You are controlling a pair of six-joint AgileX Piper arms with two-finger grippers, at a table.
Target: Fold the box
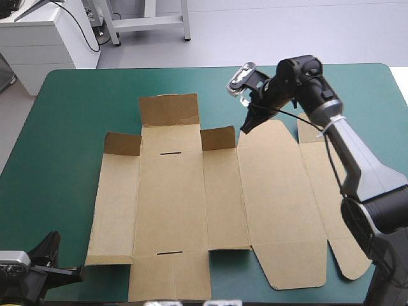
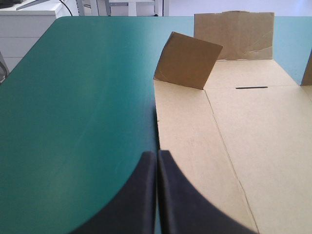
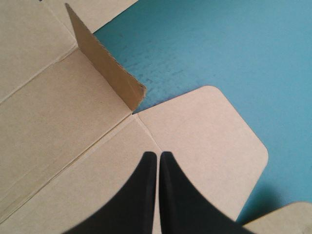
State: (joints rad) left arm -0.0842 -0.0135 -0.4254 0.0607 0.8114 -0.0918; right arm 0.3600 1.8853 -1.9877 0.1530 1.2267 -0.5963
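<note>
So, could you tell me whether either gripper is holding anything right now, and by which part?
Nothing is held: both the left gripper and the right gripper are shut, empty, near the box.

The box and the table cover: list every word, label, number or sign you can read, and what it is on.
No text can be read in any view.
The brown box is plain board; its two short dark slots are cuts, not print.
The teal-green cover bears no marking.
</note>
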